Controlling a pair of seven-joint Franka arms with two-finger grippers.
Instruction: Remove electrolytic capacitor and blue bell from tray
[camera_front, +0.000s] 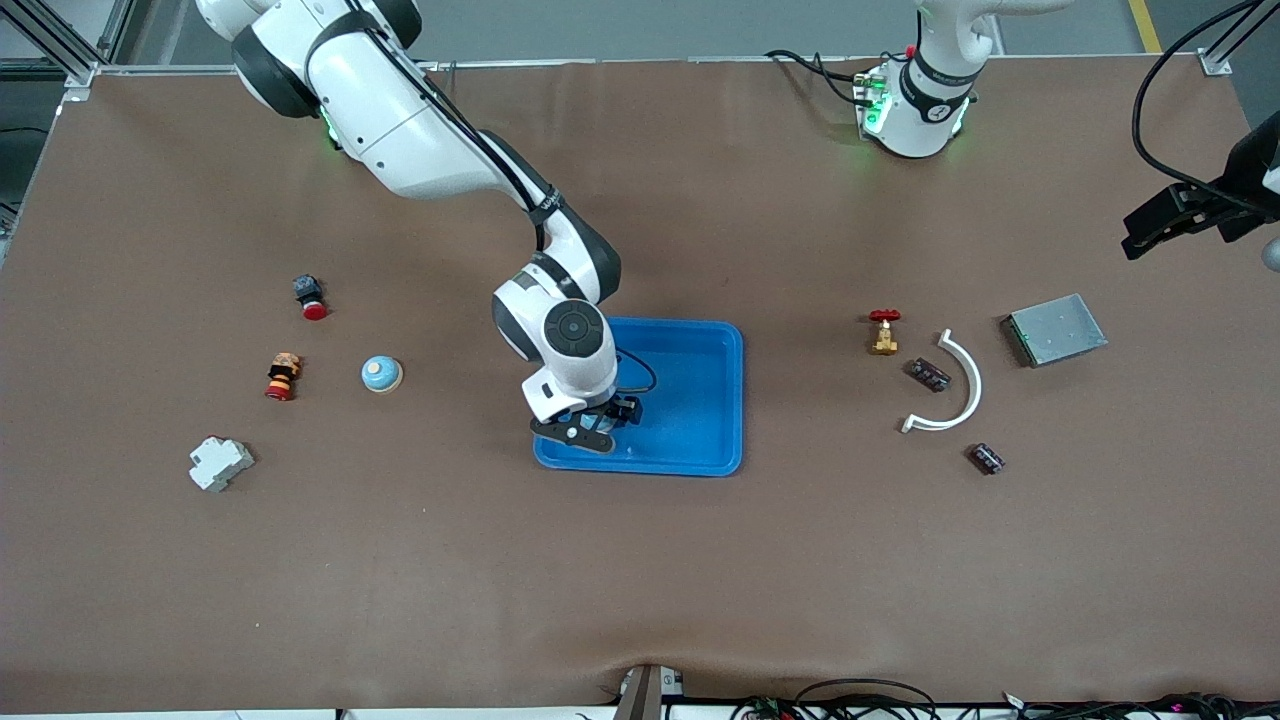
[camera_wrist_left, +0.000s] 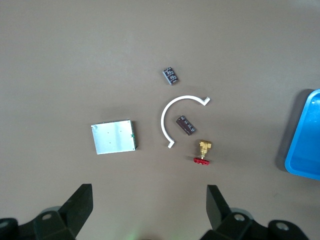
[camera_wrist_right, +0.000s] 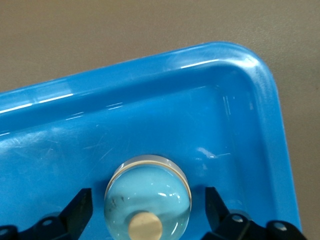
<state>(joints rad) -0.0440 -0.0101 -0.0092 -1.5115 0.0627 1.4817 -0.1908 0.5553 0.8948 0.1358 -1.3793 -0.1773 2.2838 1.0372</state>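
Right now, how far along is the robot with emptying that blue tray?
Partly done: two capacitors lie on the table, outside the tray. In hand: the right tool, open, straddles the blue bell inside the tray, not yet gripping. Left: lifting it out. The left tool waits open over the table.

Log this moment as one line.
right gripper: in tray, fingers astride blue bell | left gripper: open, waiting above table

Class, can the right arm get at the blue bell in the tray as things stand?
Probably yes. The right tool is down inside the tray with a finger on each side of the blue bell, and nothing lies between them.
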